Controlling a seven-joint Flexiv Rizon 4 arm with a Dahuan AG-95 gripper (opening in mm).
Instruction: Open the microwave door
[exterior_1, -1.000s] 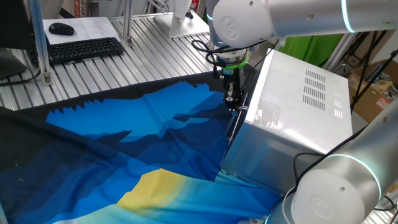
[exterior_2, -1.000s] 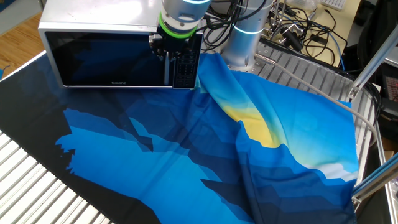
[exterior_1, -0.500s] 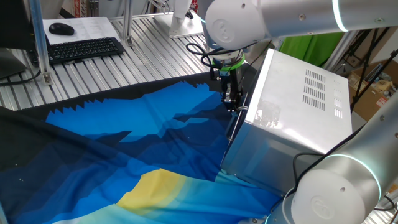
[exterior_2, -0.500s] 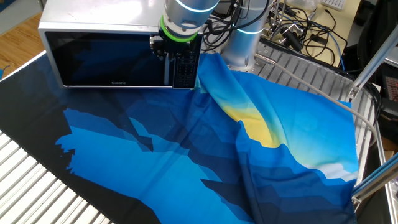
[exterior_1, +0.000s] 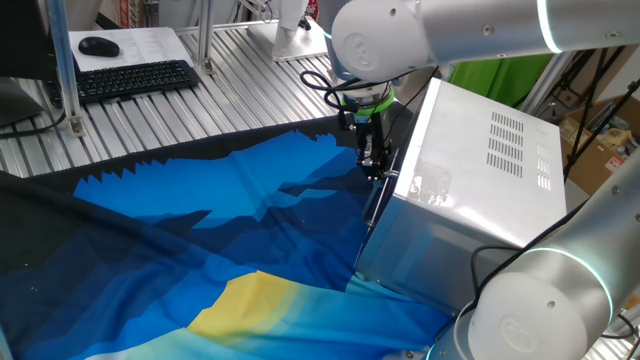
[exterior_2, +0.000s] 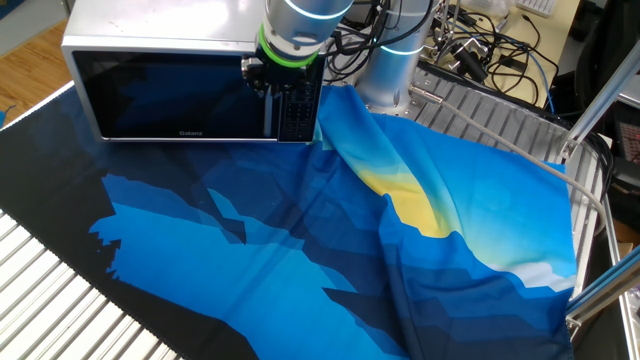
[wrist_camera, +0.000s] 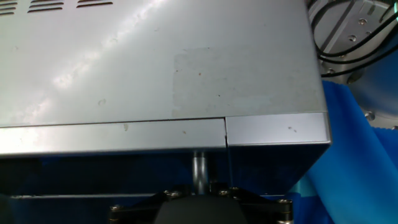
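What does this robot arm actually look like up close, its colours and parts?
The arm is made of smooth, rounded silver-white segments with glowing pale-blue rings at the joints. A bright green ring sits at the wrist. Below it hangs a small black gripper. Black cables loop beside the wrist.

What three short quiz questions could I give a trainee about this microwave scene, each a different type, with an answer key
1. True or false: the microwave door is swung wide open.
2. Multiple choice: the gripper is at A) the door's handle side, B) the keyboard, C) the yellow patch of the cloth.
3. Fill in: the microwave stands on a mostly ____ cloth.

Key: 1 false, it looks closed. 2 A. 3 blue.
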